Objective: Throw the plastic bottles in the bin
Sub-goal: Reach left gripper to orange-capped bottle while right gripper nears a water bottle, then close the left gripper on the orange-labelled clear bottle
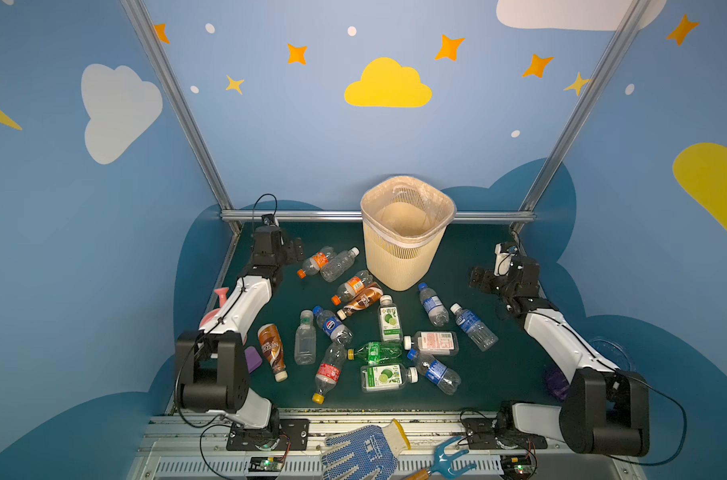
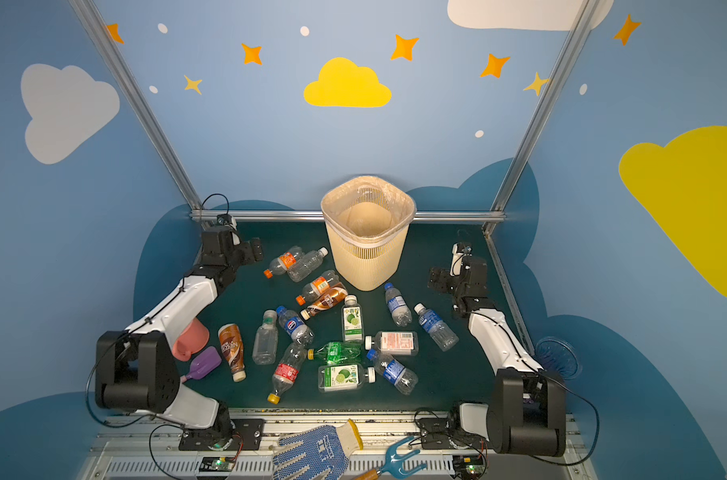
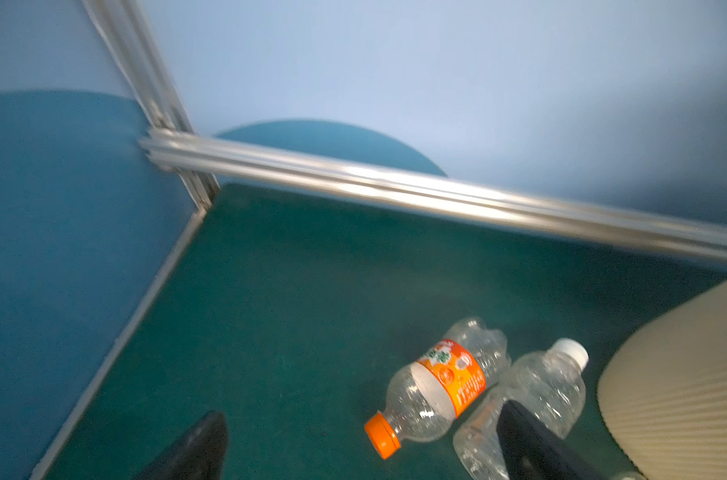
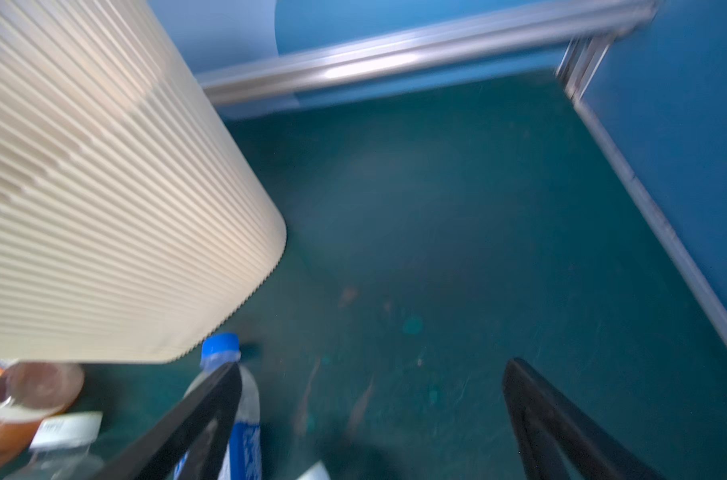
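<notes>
The beige slatted bin [image 1: 407, 249] [image 2: 368, 253] stands at the back middle of the green mat. Several plastic bottles lie scattered in front of it, among them a green one [image 1: 376, 352] and a brown-wrapped one [image 1: 272, 349]. My left gripper [image 1: 296, 249] [image 3: 361, 411] hangs open at the back left, just above an orange-label bottle [image 3: 440, 390] and a clear white-capped one [image 3: 536, 386]. On the right of the bin, my right gripper [image 1: 478, 278] [image 4: 373, 365] is open over bare mat. A blue-capped bottle [image 4: 220, 347] lies by one of its fingers.
A pink watering can [image 2: 191, 336] and a purple scoop [image 2: 203, 363] sit behind the left arm. An aluminium rail [image 1: 295, 215] and blue walls bound the mat. A dotted glove [image 1: 366, 453] and a blue hand rake [image 1: 449, 457] lie on the front ledge.
</notes>
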Robot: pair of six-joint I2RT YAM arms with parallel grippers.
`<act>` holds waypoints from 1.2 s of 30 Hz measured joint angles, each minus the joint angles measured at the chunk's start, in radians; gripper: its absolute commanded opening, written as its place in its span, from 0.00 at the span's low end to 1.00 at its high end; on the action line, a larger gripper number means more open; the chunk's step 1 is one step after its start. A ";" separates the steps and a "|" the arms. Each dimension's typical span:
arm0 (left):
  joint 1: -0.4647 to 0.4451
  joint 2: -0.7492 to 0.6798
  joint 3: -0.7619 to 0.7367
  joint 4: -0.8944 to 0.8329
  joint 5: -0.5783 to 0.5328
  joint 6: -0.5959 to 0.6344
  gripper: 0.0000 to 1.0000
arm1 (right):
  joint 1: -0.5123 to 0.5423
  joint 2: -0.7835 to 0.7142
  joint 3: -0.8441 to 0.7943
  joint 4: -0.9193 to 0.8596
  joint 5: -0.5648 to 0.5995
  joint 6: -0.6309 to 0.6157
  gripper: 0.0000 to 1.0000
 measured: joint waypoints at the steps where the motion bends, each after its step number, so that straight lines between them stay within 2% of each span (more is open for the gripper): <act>1: -0.002 0.042 0.050 -0.043 0.028 0.013 1.00 | 0.000 0.000 0.000 -0.027 -0.004 0.004 0.98; 8: -0.063 0.296 0.325 -0.285 0.122 0.134 0.98 | 0.000 0.000 -0.002 -0.129 -0.010 0.027 0.98; 13: -0.110 0.454 0.497 -0.412 0.134 0.183 0.96 | -0.001 -0.006 -0.003 -0.191 -0.003 0.028 0.98; 19: -0.109 0.603 0.662 -0.515 0.114 0.207 0.87 | -0.006 -0.066 -0.021 -0.237 0.036 0.029 0.98; 24: -0.104 0.667 0.720 -0.565 0.088 0.221 0.81 | -0.007 -0.106 -0.040 -0.245 0.066 0.029 0.98; 29: -0.105 0.672 0.740 -0.600 0.076 0.223 0.81 | -0.012 -0.109 -0.044 -0.254 0.083 0.029 0.98; 36: -0.105 0.760 0.870 -0.651 0.076 0.217 0.80 | -0.016 -0.109 -0.044 -0.257 0.091 0.029 0.98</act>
